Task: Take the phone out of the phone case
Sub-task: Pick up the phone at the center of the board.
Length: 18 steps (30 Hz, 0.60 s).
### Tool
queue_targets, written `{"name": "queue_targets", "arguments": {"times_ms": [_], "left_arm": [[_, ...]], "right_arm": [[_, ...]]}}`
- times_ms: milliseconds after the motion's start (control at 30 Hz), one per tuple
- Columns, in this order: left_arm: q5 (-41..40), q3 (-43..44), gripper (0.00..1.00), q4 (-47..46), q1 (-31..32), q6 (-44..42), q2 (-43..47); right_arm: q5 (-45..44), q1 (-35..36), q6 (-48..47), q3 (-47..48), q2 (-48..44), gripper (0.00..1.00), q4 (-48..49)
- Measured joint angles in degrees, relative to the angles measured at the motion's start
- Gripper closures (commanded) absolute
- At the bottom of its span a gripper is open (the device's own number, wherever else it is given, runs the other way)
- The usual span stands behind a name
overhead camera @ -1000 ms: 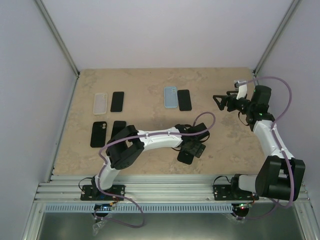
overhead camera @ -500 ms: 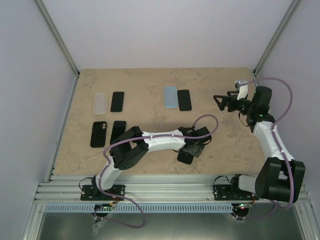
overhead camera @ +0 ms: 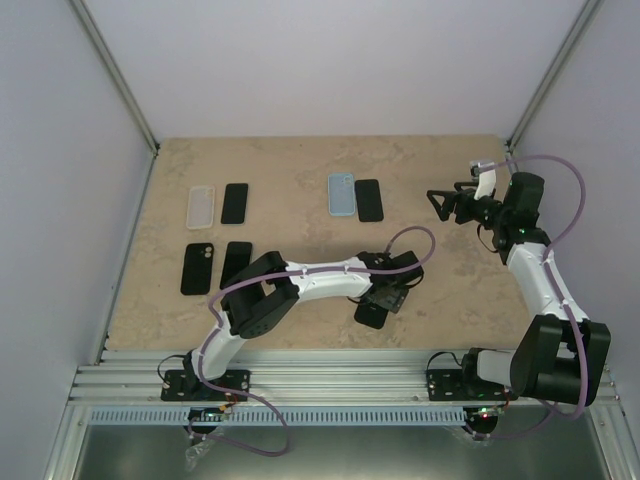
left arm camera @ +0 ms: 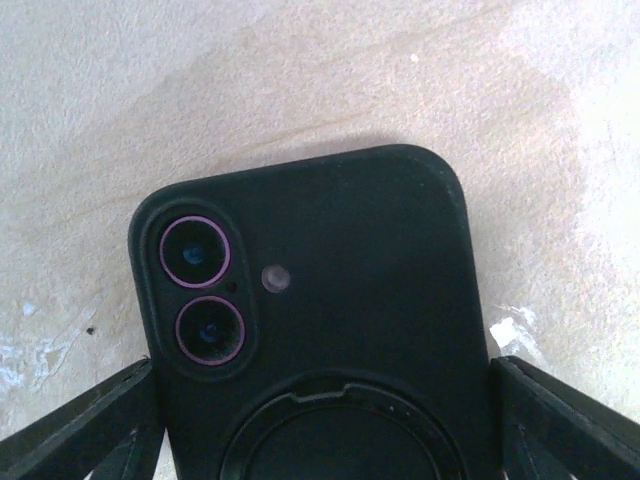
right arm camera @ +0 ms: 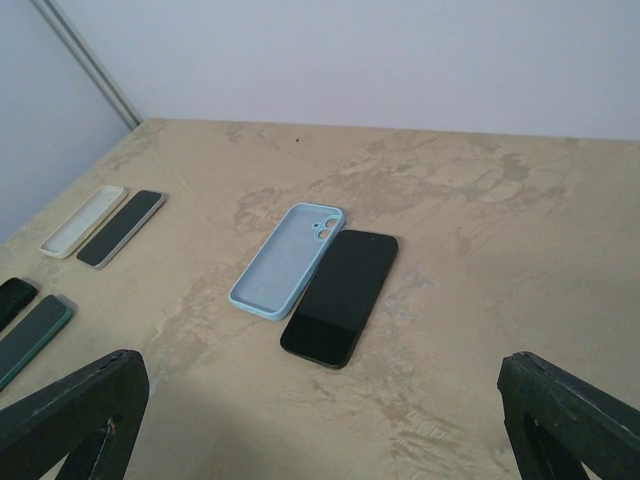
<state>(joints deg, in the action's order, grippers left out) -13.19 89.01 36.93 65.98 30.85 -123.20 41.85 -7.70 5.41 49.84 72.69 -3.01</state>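
Phone case point(left arm camera: 330, 300), black, lies back-up on the surface point(left arm camera: 300, 70) with the phone seated inside, twin lenses filling its cutout; only your left wrist view shows that. Your right wrist view shows a light-blue case point(right arm camera: 288, 258) just beside a bare black handset point(right arm camera: 342, 296). Your left fingers point(left arm camera: 90, 420) straddle the black case, spread wide, contact unclear. Your right fingers point(right arm camera: 70, 405) hang released, grasping nothing.

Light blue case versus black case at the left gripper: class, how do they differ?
The light blue case is pale and looks empty, a bare phone beside it; the black case shows camera lenses, so a phone is inside. The black case lies between the fingers of the left gripper; the light blue case lies free. Both lie flat on the table.
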Motion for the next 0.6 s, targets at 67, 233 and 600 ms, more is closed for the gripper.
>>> {"name": "queue_targets", "arguments": {"times_ms": [67,233,600], "left_arm": [[0.7,0.3,0.19,0.2,-0.4,0.3,-0.2],[0.6,0.5,0.28,0.6,-0.4,0.5,-0.2],[2.0,-0.8,0.45,0.7,-4.1,-2.2,1.8]], "right_arm": [[0.0,0.0,0.0,0.0,0.0,0.02,0.0],[0.2,0.0,0.0,0.0,0.0,0.02,0.0],[1.1,0.0,-1.4,4.2,1.2,0.02,-1.4]]}}
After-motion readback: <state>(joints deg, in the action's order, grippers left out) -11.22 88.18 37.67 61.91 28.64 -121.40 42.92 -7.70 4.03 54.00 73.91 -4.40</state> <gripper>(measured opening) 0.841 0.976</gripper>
